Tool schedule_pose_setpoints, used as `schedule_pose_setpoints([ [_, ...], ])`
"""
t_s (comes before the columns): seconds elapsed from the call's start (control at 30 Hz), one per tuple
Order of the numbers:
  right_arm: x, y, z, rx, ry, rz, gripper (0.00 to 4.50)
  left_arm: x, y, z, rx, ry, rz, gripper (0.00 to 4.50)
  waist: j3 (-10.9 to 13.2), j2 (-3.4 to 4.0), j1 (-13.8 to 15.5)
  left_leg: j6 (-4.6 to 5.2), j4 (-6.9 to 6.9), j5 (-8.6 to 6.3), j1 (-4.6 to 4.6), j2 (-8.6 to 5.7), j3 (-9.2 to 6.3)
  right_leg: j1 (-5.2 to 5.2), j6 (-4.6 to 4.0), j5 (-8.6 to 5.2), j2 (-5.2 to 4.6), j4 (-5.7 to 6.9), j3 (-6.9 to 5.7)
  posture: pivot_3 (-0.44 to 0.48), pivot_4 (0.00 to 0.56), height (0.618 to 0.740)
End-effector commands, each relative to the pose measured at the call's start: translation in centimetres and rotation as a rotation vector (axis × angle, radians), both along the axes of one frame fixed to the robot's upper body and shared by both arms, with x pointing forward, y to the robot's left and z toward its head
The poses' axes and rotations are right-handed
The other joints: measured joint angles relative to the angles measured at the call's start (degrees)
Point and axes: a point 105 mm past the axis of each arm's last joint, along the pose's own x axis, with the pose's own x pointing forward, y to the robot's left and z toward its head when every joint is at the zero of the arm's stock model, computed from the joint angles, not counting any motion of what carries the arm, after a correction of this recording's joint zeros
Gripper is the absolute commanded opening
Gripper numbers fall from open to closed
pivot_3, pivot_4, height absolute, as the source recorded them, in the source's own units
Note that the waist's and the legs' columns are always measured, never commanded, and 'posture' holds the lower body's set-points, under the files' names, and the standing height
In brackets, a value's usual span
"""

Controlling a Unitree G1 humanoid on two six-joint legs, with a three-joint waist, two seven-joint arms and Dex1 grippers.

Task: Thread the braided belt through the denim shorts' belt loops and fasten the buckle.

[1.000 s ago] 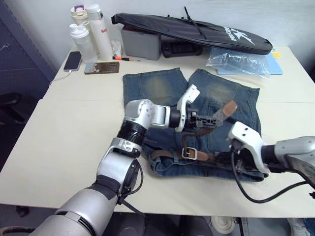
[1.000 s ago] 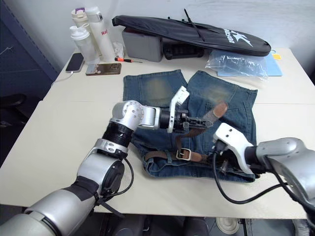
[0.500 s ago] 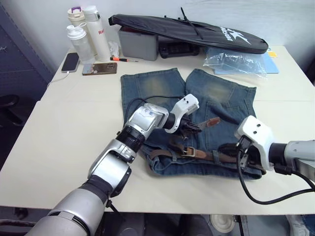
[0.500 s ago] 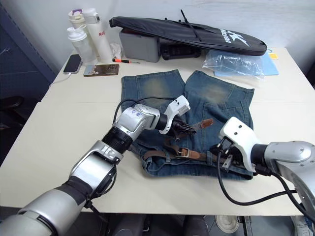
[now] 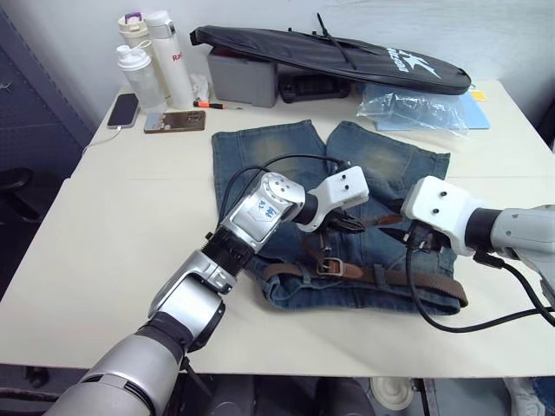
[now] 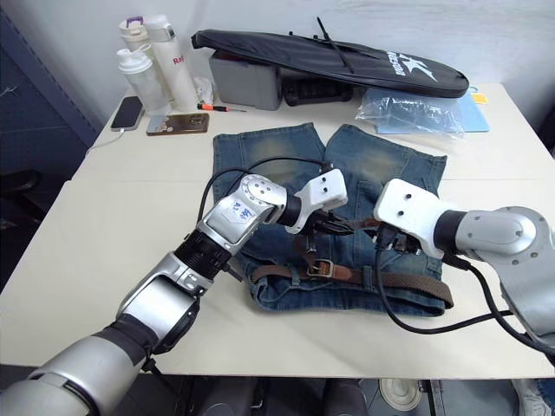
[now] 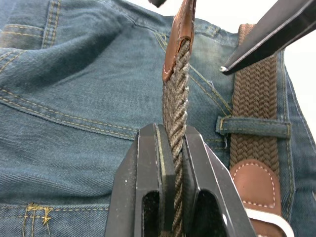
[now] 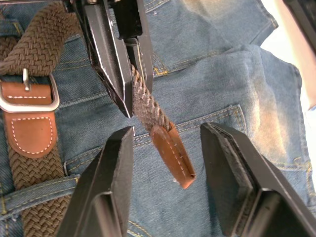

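The denim shorts [image 5: 286, 156] lie flat on the table with the waistband toward me. The braided belt [image 5: 408, 279] runs along the waistband under a belt loop [image 7: 252, 127], and its buckle [image 5: 330, 267] sits at the front centre. My left gripper [image 7: 170, 131] is shut on the belt's free end, just behind the tan tip [image 8: 173, 154]. My right gripper [image 8: 168, 132] is open, with one finger on each side of that tip and not touching it. Both grippers meet over the shorts' middle, the left gripper [image 5: 351, 225] and the right gripper [image 5: 401, 232].
At the table's back stand three bottles [image 5: 152, 56], two phones [image 5: 175, 120], a grey box [image 5: 243, 76], a long black bag [image 5: 338, 52] and a clear plastic bag [image 5: 416, 111]. Black cables trail from both wrists across the shorts.
My left gripper has lowered the belt's free end a little, still holding it in the air. My right gripper left the waistband's right part and came in around the tan tip.
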Motion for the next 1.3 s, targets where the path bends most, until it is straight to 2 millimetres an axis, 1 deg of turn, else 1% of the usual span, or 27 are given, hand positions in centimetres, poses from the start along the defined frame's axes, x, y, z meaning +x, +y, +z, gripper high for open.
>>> schedule_pose_setpoints([
  [0.03,0.3,0.0,0.8,-0.038,-0.041,0.015,2.35,-0.4,-0.3,0.8,-0.002,-0.059,-0.037,0.00,0.0,0.00,-0.1,0.00,0.04,0.00,-0.01,0.00,0.00,0.00,0.00,0.00,-0.01,0.03,0.01,0.000,0.150,0.645],
  [0.07,0.3,0.0,0.7,-0.041,-0.033,0.017,2.35,-0.4,-0.3,0.8,-0.002,-0.060,-0.037,0.00,0.0,0.01,0.0,0.00,0.07,0.00,-0.01,0.00,0.00,0.00,0.00,0.00,-0.01,0.05,0.01,0.000,0.150,0.645],
  [0.17,0.5,-0.3,0.2,-0.043,-0.017,0.002,1.55,-0.3,-0.3,0.9,-0.003,-0.066,-0.036,0.00,0.0,0.01,0.1,0.00,0.10,0.00,-0.03,0.00,-0.02,0.01,0.00,0.00,-0.01,0.05,0.00,0.000,0.150,0.645],
  [0.27,0.6,-0.6,-0.2,-0.049,-0.003,-0.005,0.11,-0.2,-0.3,1.2,-0.014,-0.067,-0.030,0.00,0.0,0.02,0.0,0.01,0.14,-0.01,-0.04,-0.01,-0.02,0.00,0.00,0.00,-0.02,0.08,0.00,0.000,0.150,0.645],
  [0.3,0.6,-0.7,-0.4,-0.044,0.001,-0.005,0.01,-0.1,-0.3,1.3,-0.018,-0.069,-0.028,0.00,0.0,0.03,-0.1,0.01,0.14,-0.01,-0.03,-0.01,-0.02,0.01,0.00,0.00,-0.01,0.10,0.00,0.000,0.150,0.645],
  [0.4,0.7,-0.7,-0.5,-0.040,0.004,-0.004,0.01,-0.1,-0.2,1.5,-0.023,-0.061,-0.022,0.00,0.0,0.06,-0.1,0.01,0.16,-0.01,-0.03,-0.01,-0.02,0.00,0.00,0.00,-0.02,0.13,0.00,0.000,0.150,0.645],
  [0.47,0.7,-0.8,-0.6,-0.041,0.006,-0.005,0.00,0.1,0.0,1.5,-0.037,-0.009,-0.004,0.90,0.0,0.06,-0.1,0.01,0.19,-0.01,-0.03,-0.01,-0.02,0.00,0.00,0.00,-0.02,0.15,0.00,0.000,0.150,0.645],
  [0.5,0.7,-0.9,-0.6,-0.044,0.008,-0.006,0.00,0.2,0.2,1.5,-0.031,-0.009,0.001,1.20,0.0,0.06,-0.1,0.01,0.21,-0.01,-0.04,-0.01,-0.02,0.00,0.00,0.00,-0.02,0.16,0.00,0.000,0.150,0.645],
  [0.63,0.7,-1.0,-0.6,-0.049,0.007,-0.011,0.00,1.4,1.1,1.7,0.000,-0.099,0.045,2.86,-0.1,0.09,-0.1,0.03,0.44,-0.02,-0.05,0.00,-0.02,0.00,0.00,0.00,-0.02,0.20,-0.01,0.000,0.150,0.645],
  [0.7,0.7,-1.1,-0.6,-0.050,0.006,-0.012,0.00,1.8,1.6,1.7,0.027,-0.133,0.051,3.81,-0.1,0.10,-0.2,0.03,0.47,-0.02,-0.05,0.00,-0.02,0.01,0.00,0.00,-0.02,0.21,-0.01,0.000,0.150,0.645],
  [0.73,0.7,-1.2,-0.6,-0.049,0.006,-0.013,0.00,1.9,1.8,1.6,0.039,-0.141,0.046,4.17,-0.1,0.10,-0.2,0.03,0.49,-0.02,-0.05,0.00,-0.02,0.01,0.00,0.00,-0.02,0.22,-0.01,0.000,0.150,0.645],
  [0.93,0.7,-1.2,-0.6,-0.044,0.006,-0.012,0.00,2.1,1.8,1.8,0.044,-0.177,0.041,4.17,-0.1,0.11,-0.1,0.06,0.61,-0.04,-0.11,0.00,-0.02,0.01,0.00,0.00,-0.03,0.26,-0.01,0.000,0.150,0.645],
  [1.13,0.6,-1.0,-0.4,-0.035,0.005,-0.007,0.00,2.1,1.6,1.3,0.061,-0.187,0.035,4.17,-0.1,0.12,-0.2,0.07,0.64,-0.04,-0.12,0.00,-0.03,0.01,0.00,0.00,-0.04,0.33,-0.01,0.000,0.150,0.645],
  [1.23,0.5,-0.8,-0.1,-0.027,0.001,0.000,0.00,2.0,1.3,1.5,0.053,-0.182,0.031,3.38,-0.1,0.12,-0.2,0.07,0.70,-0.04,-0.12,-0.01,-0.02,0.00,0.00,0.00,-0.05,0.65,-0.01,0.000,0.150,0.645],
  [1.3,0.4,-0.8,-0.1,-0.026,0.001,-0.001,0.00,2.0,1.5,1.6,0.059,-0.186,0.033,2.50,-0.1,0.12,-0.2,0.08,0.70,-0.05,-0.12,-0.01,-0.02,0.00,0.00,0.00,-0.06,0.66,-0.02,0.000,0.150,0.645],
])
